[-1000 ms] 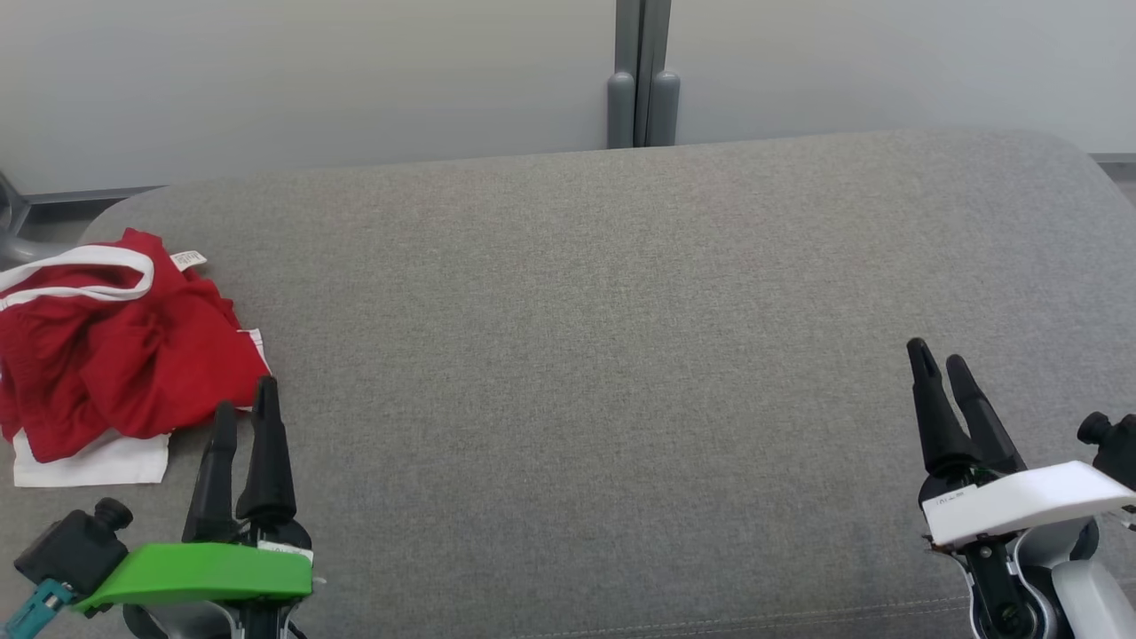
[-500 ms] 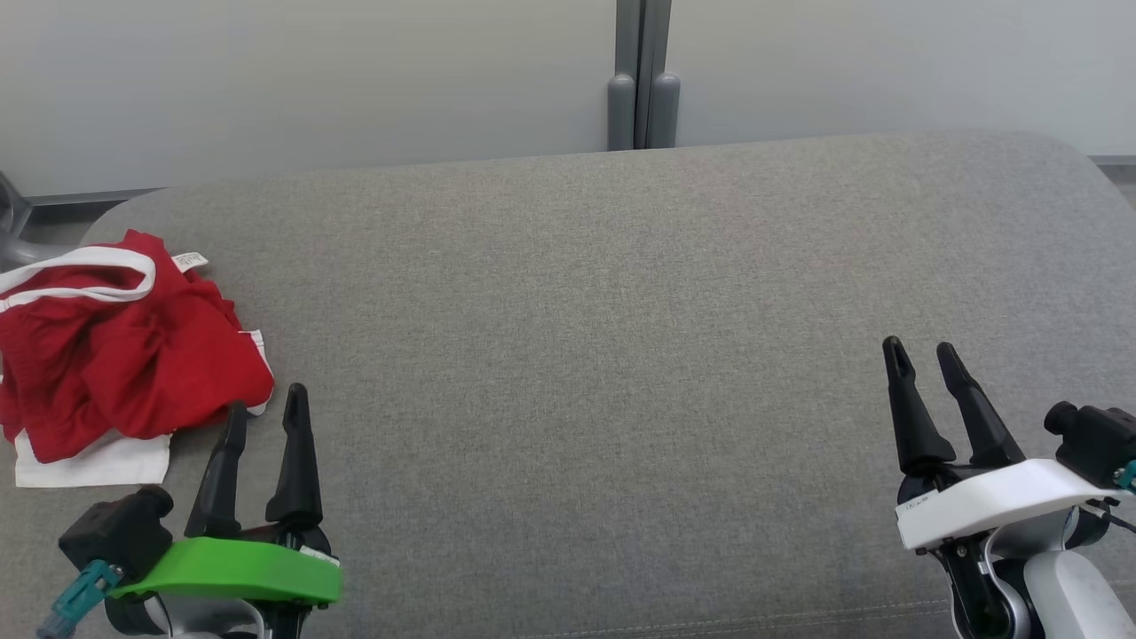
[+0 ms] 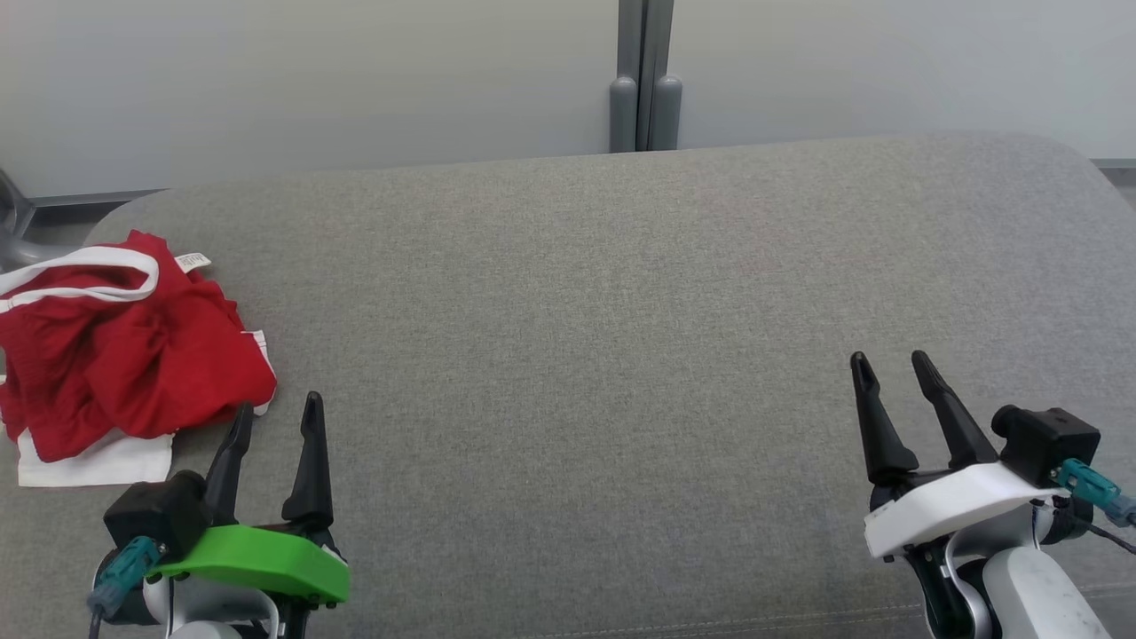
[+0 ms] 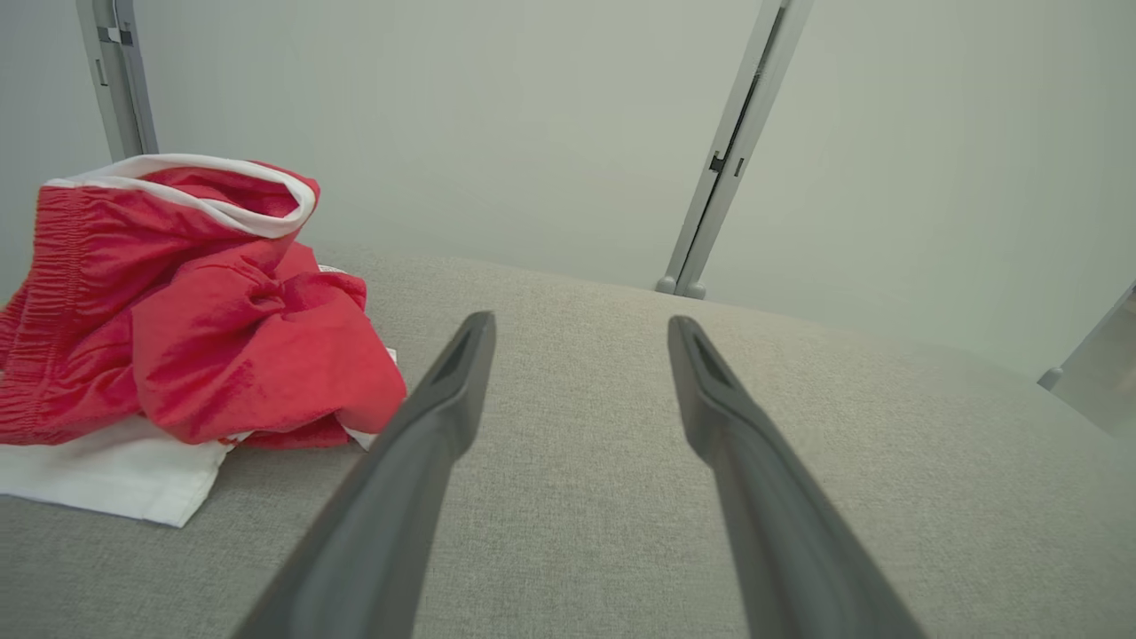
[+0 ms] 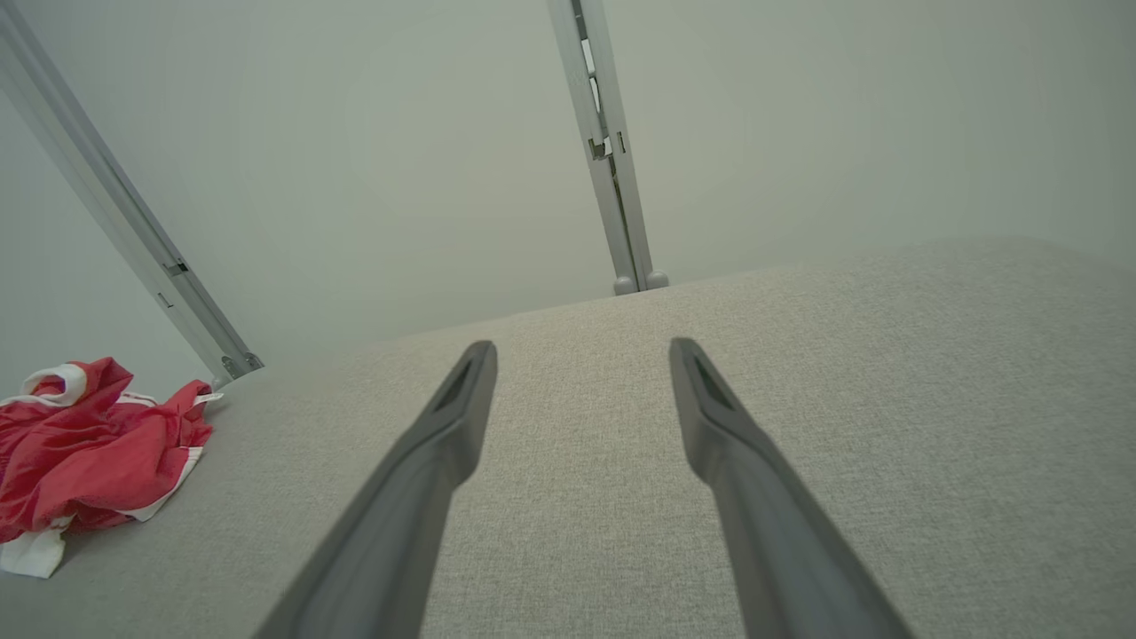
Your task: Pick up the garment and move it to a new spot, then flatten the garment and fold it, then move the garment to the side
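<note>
At the lower left of the head view, the left gripper [image 3: 277, 404] on a green housing [image 3: 257, 564], dark fingers [image 3: 311, 461] pointing up the view and spread wide with nothing between them, tips just beside the near edge of the garment [image 3: 124, 355]. At the lower right, the right gripper [image 3: 888, 358] on a white housing [image 3: 941, 506], equally wide and empty, leaning slightly left, well apart from the cloth. Along the left wrist view, the same open pair low over bare upholstery, with the crumpled red garment (white trim at the waistband, a white panel flat underneath) just left of the left-hand finger. Beneath everything, a grey fabric sofa seat [image 3: 577, 311] with rounded far corners. Behind it, a pale wall [image 3: 311, 80] of panels joined by a grey post [image 3: 645, 80]. Garment bunched at the far-left edge of the seat, partly cut off by the frame. Against a second ago: a roll of both wrists, hence each finger pair now square to the head camera instead of overlapping. Left gripper further right and lower in the view, right gripper further left and lower. Black camera modules [image 3: 160, 510] swung round nearer the top of each housing. Garment in the same spot.
</note>
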